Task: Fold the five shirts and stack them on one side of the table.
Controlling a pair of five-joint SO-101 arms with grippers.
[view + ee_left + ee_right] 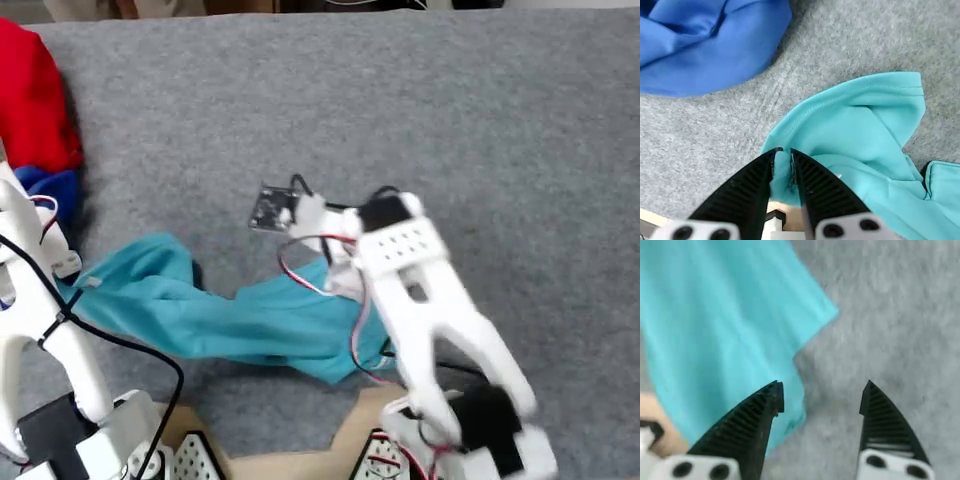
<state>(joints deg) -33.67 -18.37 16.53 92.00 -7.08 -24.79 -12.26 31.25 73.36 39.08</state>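
Grey felt tabletop (evenly lit), tan board at near edge

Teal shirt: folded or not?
Not folded: the teal shirt lies stretched and rumpled, one edge pinched in the left claw.

The high view looks steeply down over the grey desk from the arms' side. It stands far enough off to take in both arm bases at its lower edge and the desk's far edge at the top. The left wrist view sits just behind the left pincer, facing down along its black fingers and very near the cloth. The right wrist view does the same above the right pincer (again close over the desk). All three views share the teal shirt. The high and left wrist views also share the blue shirt.
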